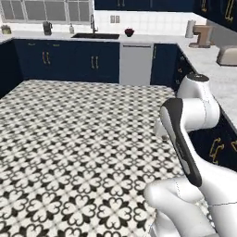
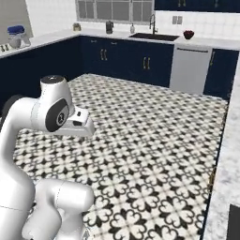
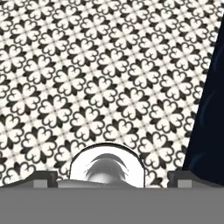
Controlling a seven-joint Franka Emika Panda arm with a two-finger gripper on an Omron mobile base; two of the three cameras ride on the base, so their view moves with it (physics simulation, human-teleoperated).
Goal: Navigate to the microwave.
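Hand [image 3: 112,180]: two dark fingertips are seen well apart at the bottom of the hand view, nothing between them; judged released and empty.
Hand aim: pointed down at the patterned floor [image 3: 96,78], with a dark navy cabinet face [image 3: 209,118] just beside it on one edge.
Arm pose: folded compactly over the base, elbow raised, forearm tucked back; carried as for driving, not for reaching. The white arm [image 1: 190,115] is seen just beside the worktop [image 1: 208,62] that runs along its right.
Landmark: sink [image 1: 96,35], set in the far worktop under the window.
Beside sink: a dark red bowl [image 1: 129,32] is noted just to its right; a pale dishwasher front [image 1: 135,65] below and right of it; navy cabinets [image 1: 69,60] beneath.
Right of sink, further: a coffee machine [image 1: 200,36] and a toaster [image 1: 227,55] are seen on the side worktop.
Microwave: not made out in these views; its place cannot be told.
Handling: judged a fixed, heavy, rigid appliance with fragile glass; it is to be approached, not gripped. Were it opened, the door handle would be the place.
Task state: judged unfinished; further driving or turning is thought needed.
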